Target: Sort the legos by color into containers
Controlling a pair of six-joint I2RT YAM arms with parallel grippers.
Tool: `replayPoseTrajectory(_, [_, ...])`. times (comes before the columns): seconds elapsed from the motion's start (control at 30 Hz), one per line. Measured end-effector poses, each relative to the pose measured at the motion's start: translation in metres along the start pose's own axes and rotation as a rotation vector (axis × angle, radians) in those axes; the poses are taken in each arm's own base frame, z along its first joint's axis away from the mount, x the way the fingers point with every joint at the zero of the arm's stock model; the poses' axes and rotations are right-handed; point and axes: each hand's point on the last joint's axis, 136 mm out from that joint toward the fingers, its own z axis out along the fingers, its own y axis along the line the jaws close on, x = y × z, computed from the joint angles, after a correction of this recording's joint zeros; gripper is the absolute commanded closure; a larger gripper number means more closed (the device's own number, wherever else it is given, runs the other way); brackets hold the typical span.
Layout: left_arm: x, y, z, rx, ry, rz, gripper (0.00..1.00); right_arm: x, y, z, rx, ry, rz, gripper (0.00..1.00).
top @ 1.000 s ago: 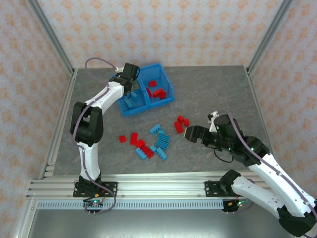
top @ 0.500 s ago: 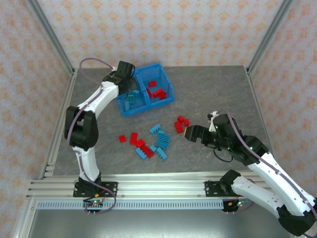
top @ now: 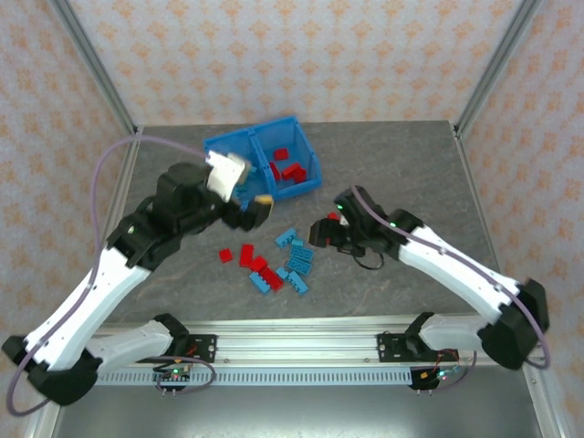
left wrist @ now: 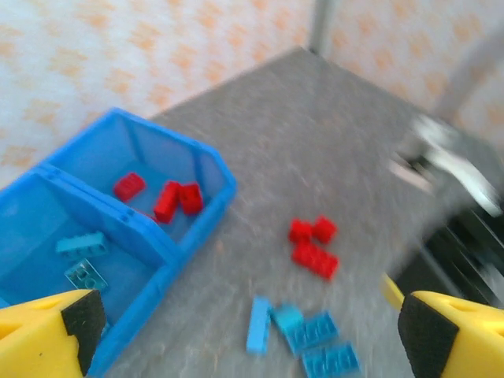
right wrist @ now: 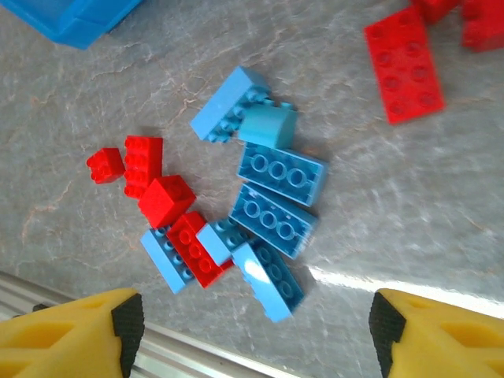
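The left gripper [left wrist: 248, 327] and right gripper [right wrist: 253, 319] are both wide open, holding nothing. Red and blue legos [right wrist: 272, 169] lie mixed in the middle of the frame

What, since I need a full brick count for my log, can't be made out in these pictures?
1. Top view: the left arm covers part of the left compartment of the bin.
2. Left wrist view: motion blur smears the right arm and the studs of the loose blue bricks.
3. Right wrist view: the top edge cuts off red bricks.

grey table [top: 401, 173] carries blue bin [top: 308, 185], loose legos [top: 294, 258] (red, blue).
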Motion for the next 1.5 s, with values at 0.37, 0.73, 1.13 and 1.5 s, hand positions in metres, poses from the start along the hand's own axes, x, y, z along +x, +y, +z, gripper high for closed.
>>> replayPoseTrajectory(0.37, [0.149, -0.052, -0.017, 0.294, 0.109, 0.5, 0.0, -0.021, 0.05, 0.095, 0.149, 0.023, 0.148, 0.46])
replayPoseTrajectory(0.73, [0.167, -0.052, -0.01, 0.328, 0.148, 0.637, 0.0, -0.024, 0.037, 0.154, 0.26, 0.03, 0.335, 0.52])
replayPoseTrajectory(1.13, [0.172, -0.054, -0.007, 0.346, 0.154, 0.65, 0.0, -0.023, 0.037, 0.18, 0.273, 0.033, 0.419, 0.55])
replayPoseTrajectory(1.5, [0.171, -0.054, -0.006, 0.342, 0.143, 0.652, 0.0, -0.033, 0.044, 0.186, 0.277, 0.001, 0.396, 0.34])
